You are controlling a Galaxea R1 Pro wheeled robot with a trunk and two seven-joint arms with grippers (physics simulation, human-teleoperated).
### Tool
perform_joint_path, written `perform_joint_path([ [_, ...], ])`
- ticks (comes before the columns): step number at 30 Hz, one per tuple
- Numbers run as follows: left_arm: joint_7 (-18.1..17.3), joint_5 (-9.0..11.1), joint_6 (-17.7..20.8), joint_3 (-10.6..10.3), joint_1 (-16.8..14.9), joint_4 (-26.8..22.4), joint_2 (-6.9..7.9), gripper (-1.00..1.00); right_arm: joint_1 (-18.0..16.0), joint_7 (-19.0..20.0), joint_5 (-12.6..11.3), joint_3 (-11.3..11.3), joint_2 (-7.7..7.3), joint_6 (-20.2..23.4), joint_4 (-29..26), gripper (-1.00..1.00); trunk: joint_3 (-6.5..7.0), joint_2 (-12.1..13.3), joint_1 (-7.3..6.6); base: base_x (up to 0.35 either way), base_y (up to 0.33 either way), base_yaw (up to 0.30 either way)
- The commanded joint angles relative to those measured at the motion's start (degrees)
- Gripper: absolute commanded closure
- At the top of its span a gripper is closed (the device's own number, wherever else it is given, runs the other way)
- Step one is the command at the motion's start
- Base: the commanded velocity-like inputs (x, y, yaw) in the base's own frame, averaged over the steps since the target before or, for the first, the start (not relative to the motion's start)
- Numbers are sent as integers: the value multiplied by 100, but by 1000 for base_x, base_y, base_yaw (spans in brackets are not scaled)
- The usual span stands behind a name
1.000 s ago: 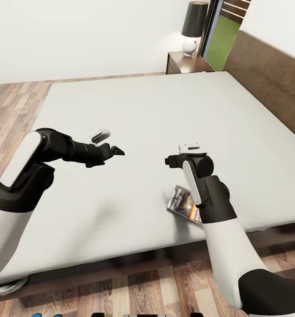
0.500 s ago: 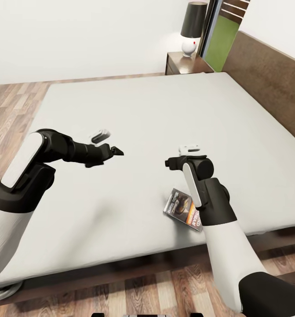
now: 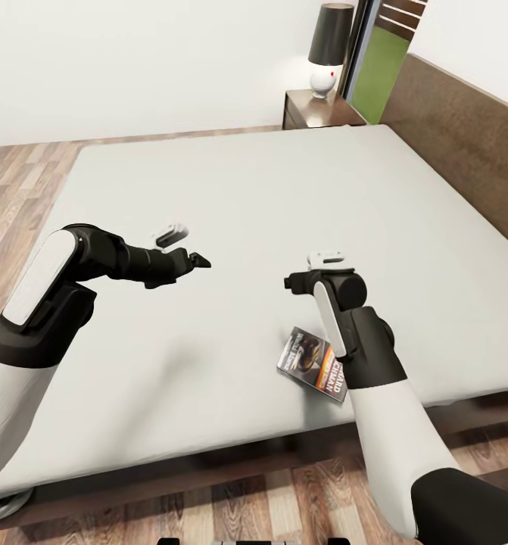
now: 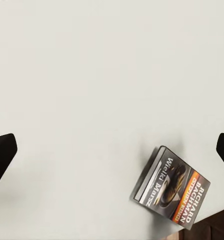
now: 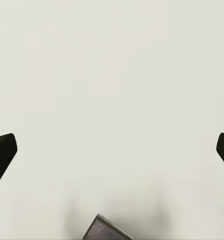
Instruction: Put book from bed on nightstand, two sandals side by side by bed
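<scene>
Book (image 3: 312, 364): paperback lying flat on the grey mattress (image 3: 246, 197) of the bed, close to its near edge, just below and beside the right gripper (image 3: 290, 281), partly covered by that forearm, not touched. Right gripper: fingers spread wide, empty, hovering over bare mattress. Left gripper (image 3: 201, 261): likewise spread wide and empty, well apart from the book, toward the mattress's left side.

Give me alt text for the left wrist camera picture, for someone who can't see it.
A small paperback book with a dark cover and orange and white lettering lies flat on the plain light grey mattress, close to its edge, where a sliver of brown floor shows. The left gripper's two dark fingertips stand wide apart, holding nothing.
</scene>
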Motion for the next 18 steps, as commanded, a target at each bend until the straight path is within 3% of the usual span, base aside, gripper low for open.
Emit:
perform_joint_path([
  [1, 53, 44, 24, -3, -6, -4, 3, -100, -4, -41, -30, 5, 0, 22, -3, -100, -4, -2, 0, 3, -4, -23],
  [18, 46, 35, 13, -4, -4, -4, -1, -100, 18, -40, -41, 30, 0, 22, 495, -100, -4, -2, 0, 1, -1, -6],
])
